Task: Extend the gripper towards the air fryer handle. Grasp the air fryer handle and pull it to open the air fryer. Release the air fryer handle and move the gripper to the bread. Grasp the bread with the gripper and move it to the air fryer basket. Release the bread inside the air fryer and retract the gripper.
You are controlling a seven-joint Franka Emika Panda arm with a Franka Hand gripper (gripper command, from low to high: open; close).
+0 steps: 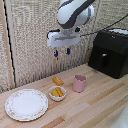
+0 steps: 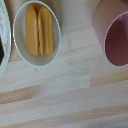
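The step in hand looks like the first one, the reach toward the air fryer handle, and nothing is held yet: the pincer [image 1: 62,51] hangs high above the table [image 1: 100,107] with its two dark blue fingers apart and empty. Going from the exterior view's left, a patterned plate [image 1: 26,104] lies well below the pincer and off to that side. Almost straight beneath it sit the bread [image 1: 58,80], a single golden piece lying bare on the wood, and just beside that a small white bowl [image 1: 57,97] holding two similar sticks [image 2: 39,30]. A pink cup [image 1: 79,83] stands below and slightly right. Far right is the air fryer [image 1: 111,52], drawer shut, its handle [image 1: 104,60] well below the pincer's height. A descending sideways approach seems best, staying above the cup; the fingers should straddle the bar squarely before closing.
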